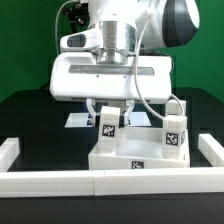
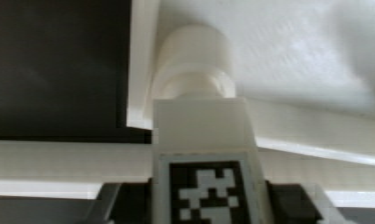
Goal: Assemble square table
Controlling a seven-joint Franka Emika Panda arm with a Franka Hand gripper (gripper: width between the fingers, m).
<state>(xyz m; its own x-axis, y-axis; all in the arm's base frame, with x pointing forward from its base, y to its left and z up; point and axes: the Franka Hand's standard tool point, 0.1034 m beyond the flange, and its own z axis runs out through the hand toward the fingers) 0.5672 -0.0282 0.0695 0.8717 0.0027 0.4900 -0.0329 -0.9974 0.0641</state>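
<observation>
You had the worktop (image 1: 25, 112), black, with white border rails (image 1: 45, 181) running along the near edge and up both sides; I counted three rail runs in the exterior view.

Square table slab (image 1: 140, 158) lay flat at the near-centre of the worktop, just behind the front rail, broad face up, one tag showing on its near edge. In the wrist view the slab (image 2: 290, 60) filled the area past the leg, its straight edge against the dark worktop (image 2: 51, 70).

Legs: at least three were countable in the exterior view. One leg (image 1: 174, 132) stood upright on the slab toward the exterior view's right, long axis vertical, tagged face toward the camera. The second leg (image 1: 108, 125) was under the arm, also near vertical, tag facing the camera, lower end at or just over the slab; contact there was not resolvable. A further white piece (image 1: 76, 121) with a dark mark sat behind, to the exterior view's left; too small to tell what it was.

Tool (image 1: 110, 108): it was clamped on that second leg at the upper end. Wrist view confirmed it: tagged block (image 2: 205, 150) sat between the dark fingers (image 2: 116, 200), round peg end (image 2: 193, 60) pointing away from the camera toward the slab.
</observation>
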